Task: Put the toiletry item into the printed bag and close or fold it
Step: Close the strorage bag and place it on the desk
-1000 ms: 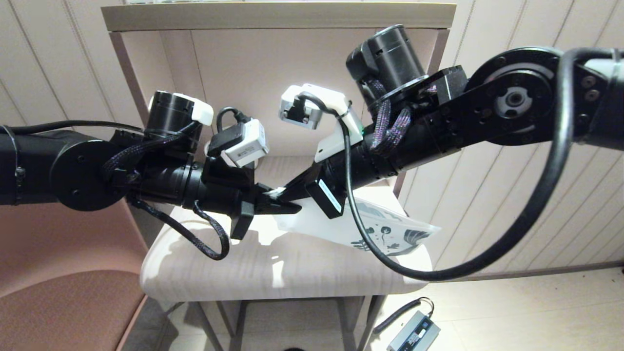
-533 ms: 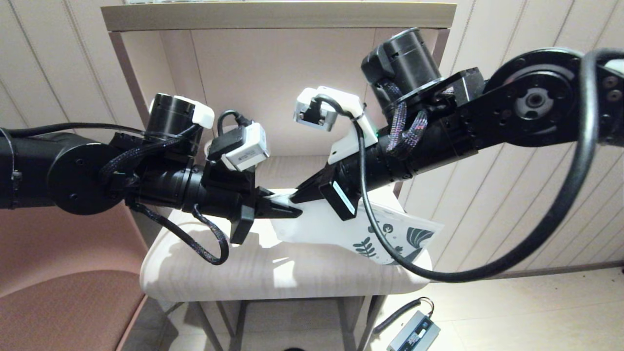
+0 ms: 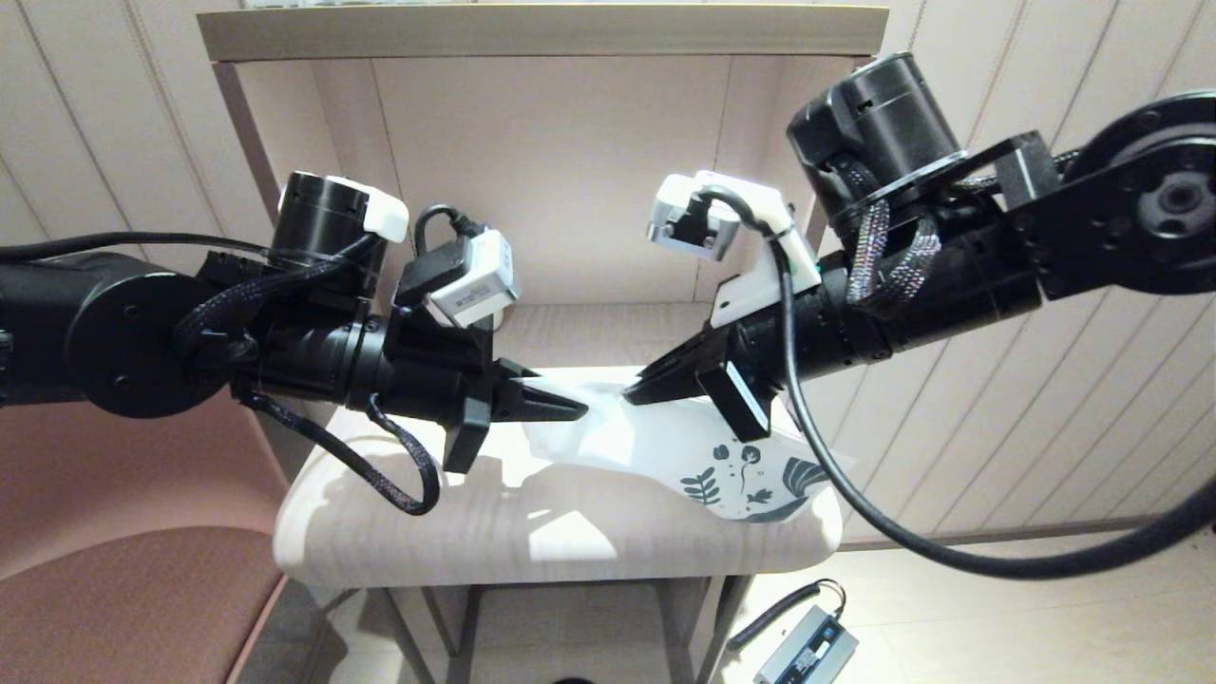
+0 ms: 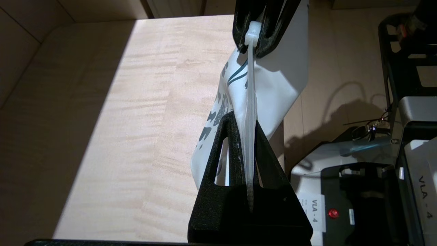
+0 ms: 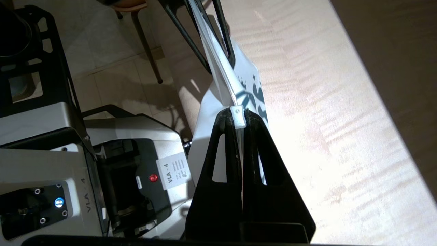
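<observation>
The printed bag (image 3: pixel 665 446), white with dark blue leaves at its right end, hangs just above the pale wooden table (image 3: pixel 532 532). My left gripper (image 3: pixel 575 410) is shut on the left end of the bag's zip top edge (image 4: pixel 250 102). My right gripper (image 3: pixel 635 392) is shut on the same edge a little farther right, clamped at the white zip slider (image 5: pixel 238 117). The strip runs taut between the two grippers. The left wrist view shows the right gripper's fingertips (image 4: pixel 269 30) holding the slider (image 4: pixel 252 29). No toiletry item shows in any view.
The table has a back panel and a top shelf (image 3: pixel 541 28) close behind both arms. A reddish chair (image 3: pixel 114 570) stands at the left. A power adapter (image 3: pixel 807 646) lies on the floor at the lower right. The robot's base (image 5: pixel 102 171) sits below the table edge.
My right gripper has slid rightward along the zip edge, away from the left gripper, with the slider in it. The bag's printed end has sunk toward the table. The left gripper has stayed put.
</observation>
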You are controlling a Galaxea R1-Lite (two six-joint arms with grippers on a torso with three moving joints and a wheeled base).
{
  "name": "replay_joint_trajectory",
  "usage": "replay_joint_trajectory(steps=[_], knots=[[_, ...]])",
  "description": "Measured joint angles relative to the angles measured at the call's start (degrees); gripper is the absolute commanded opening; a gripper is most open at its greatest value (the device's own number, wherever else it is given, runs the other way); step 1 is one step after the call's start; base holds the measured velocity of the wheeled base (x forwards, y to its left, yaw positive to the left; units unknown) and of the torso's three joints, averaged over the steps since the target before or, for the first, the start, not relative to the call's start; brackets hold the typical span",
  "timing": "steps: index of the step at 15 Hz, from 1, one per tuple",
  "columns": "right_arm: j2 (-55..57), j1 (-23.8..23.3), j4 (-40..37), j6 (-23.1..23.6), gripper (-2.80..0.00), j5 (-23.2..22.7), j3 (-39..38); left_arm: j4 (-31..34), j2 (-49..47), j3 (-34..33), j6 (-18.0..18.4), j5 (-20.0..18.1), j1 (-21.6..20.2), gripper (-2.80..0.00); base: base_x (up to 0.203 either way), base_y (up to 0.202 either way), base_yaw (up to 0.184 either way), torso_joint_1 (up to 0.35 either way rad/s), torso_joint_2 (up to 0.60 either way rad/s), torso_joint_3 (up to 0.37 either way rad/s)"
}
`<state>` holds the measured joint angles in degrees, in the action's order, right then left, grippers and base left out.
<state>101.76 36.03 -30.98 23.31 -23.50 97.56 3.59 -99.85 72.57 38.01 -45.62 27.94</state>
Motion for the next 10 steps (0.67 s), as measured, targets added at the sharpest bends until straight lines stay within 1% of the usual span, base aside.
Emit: replay_joint_trajectory(steps=[3,6,10], knots=[[-3.62,-1.71,0.54,-0.02,-2.80,-0.13,-4.91,0.00,0.84,-0.20,-0.13,-0.02,-0.02,-2.80,0.000,0.000,0.000,0.000,0.00,0.000],[-7.17,-3.09,3.33,0.00,-2.80,-0.33,-10.09,1.16,1.91,-0.28,-0.19,-0.02,0.00,-2.80,0.000,0.000,0.000,0.000,0.00,0.000],[-11.74,-4.67,3.85,0.00,-2.80,-0.59,-16.01,1.47,3.23,-0.51,-0.19,-0.02,0.00,-2.80,0.000,0.000,0.000,0.000,0.00,0.000]])
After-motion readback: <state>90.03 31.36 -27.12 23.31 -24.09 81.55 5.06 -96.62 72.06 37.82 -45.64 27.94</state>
